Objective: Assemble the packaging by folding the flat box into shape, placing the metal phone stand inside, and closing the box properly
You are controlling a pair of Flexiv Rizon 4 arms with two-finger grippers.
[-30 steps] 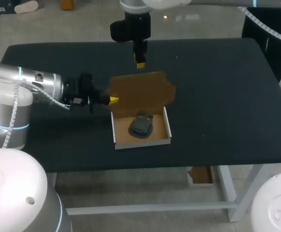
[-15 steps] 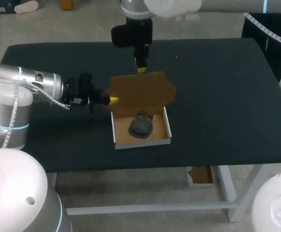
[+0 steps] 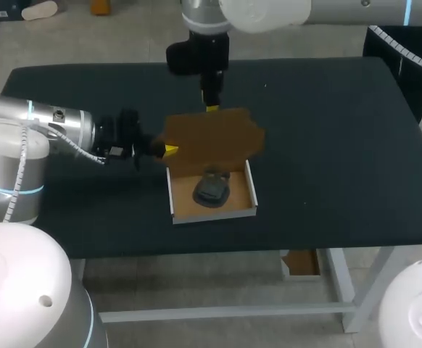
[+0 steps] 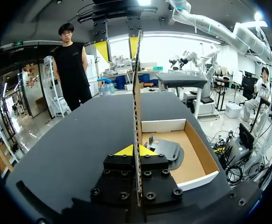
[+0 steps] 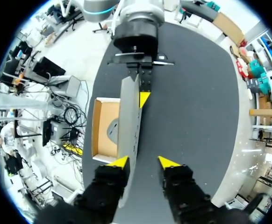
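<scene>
**Bench:** a black-topped bench [image 3: 341,145] is carrying everything listed here.

**Box:** a shallow cardboard box tray [image 3: 253,190], white on its outer walls and brown inside, is sitting open on the bench, its low walls standing up. In the left wrist view the tray [image 4: 164,125] is lying just beside the left arm's fingers.

**Lid:** a brown cardboard lid [image 3: 214,141] is rising upright from the tray's far wall. The left wrist view is catching it edge-on as a thin vertical strip [image 4: 137,93]. In the right wrist view it is running as a long panel [image 5: 129,121] from one gripper to the other.

**Stand:** a dark grey metal phone stand [image 3: 212,188] is lying inside the tray on its brown floor, near the lid's foot [image 4: 166,150].

**Left gripper** [image 3: 170,150]: it is coming in low from the side and pinching the lid's side edge. Its yellow-tipped fingers are pressing narrowly on both faces of the card [image 4: 135,150]. It is also showing at the far end of the lid in the right wrist view [image 5: 139,98].

**Right gripper** [image 3: 212,107]: it is pointing down over the lid's top edge. Its fingers are standing wide [image 5: 144,162], with the card between them. The lid is lying against the finger on the tray's side, and the other finger is standing clear of it.
</scene>
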